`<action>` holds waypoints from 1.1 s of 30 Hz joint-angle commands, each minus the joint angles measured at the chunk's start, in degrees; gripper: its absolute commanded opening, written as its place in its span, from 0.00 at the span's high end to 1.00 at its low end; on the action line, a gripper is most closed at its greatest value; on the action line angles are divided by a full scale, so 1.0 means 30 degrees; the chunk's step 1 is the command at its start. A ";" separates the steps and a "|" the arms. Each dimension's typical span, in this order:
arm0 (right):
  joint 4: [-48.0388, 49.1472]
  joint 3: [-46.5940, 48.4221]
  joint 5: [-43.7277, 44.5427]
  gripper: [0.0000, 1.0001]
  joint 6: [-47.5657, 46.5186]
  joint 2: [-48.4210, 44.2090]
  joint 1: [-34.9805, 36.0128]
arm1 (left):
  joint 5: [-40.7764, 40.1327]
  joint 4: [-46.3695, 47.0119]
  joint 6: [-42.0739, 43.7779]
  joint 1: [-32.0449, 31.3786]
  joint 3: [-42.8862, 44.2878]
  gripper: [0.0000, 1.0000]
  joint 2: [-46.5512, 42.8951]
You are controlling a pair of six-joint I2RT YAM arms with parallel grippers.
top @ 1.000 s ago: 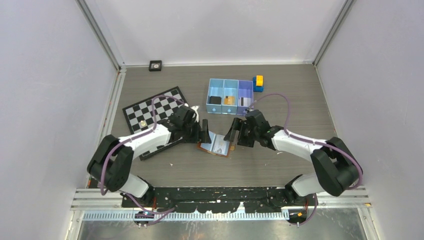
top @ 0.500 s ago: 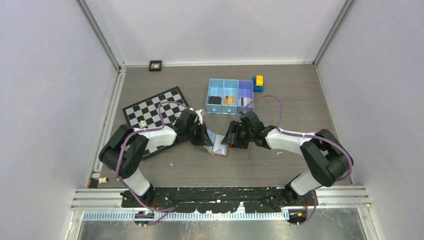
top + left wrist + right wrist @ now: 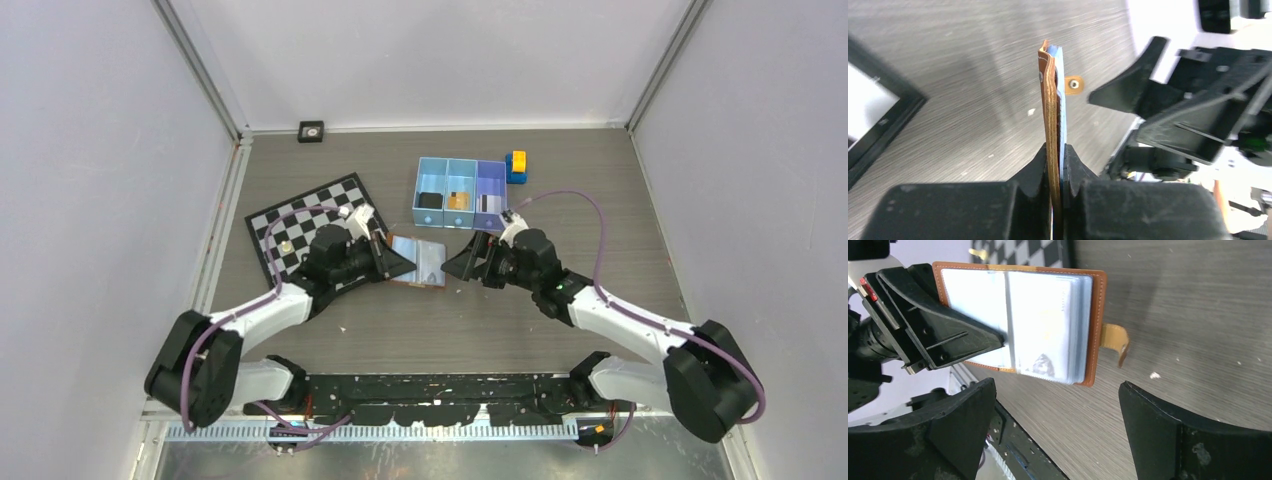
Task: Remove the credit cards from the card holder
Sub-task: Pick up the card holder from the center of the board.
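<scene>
Brown card holder (image 3: 425, 262), black-and-white checkerboard (image 3: 300, 215), blue tray (image 3: 461, 160)

From the left wrist, the card holder (image 3: 1050, 100) shows only its edge, and its lower end vanishes between the left hand's (image 3: 1057, 155) fingers; the right hand (image 3: 1133, 107) beyond is a blur. From the right wrist, the left hand covers part of the left page, and the faint marks on the clear sleeves are too smeared to read. From above, the blue tray's (image 3: 419, 190) contents are a black, an orange and a striped card.
</scene>
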 commanded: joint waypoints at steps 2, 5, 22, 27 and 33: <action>0.2534 -0.0721 -0.0322 0.03 0.0238 -0.2086 -0.0239 | 0.1932 0.6049 -0.2031 0.0145 -0.1304 1.00 -0.3035; 0.3722 -0.1249 -0.0762 0.03 0.0482 -0.2756 -0.0304 | 0.2081 0.7504 -0.2603 0.0145 -0.1894 1.00 -0.3935; 0.7528 -0.2313 -0.2554 0.38 0.1910 -0.3186 -0.0509 | 0.3867 1.3966 -0.5249 0.0173 -0.2905 1.00 -0.3549; 1.0566 -0.2576 -0.4528 0.50 0.3187 -0.2403 -0.0505 | 0.4896 1.6952 -0.6583 0.0162 -0.2868 1.00 -0.2169; 1.1762 -0.2563 -0.5238 0.57 0.3755 -0.1657 -0.0478 | 0.5503 1.8678 -0.7611 -0.0209 -0.2418 1.00 -0.0308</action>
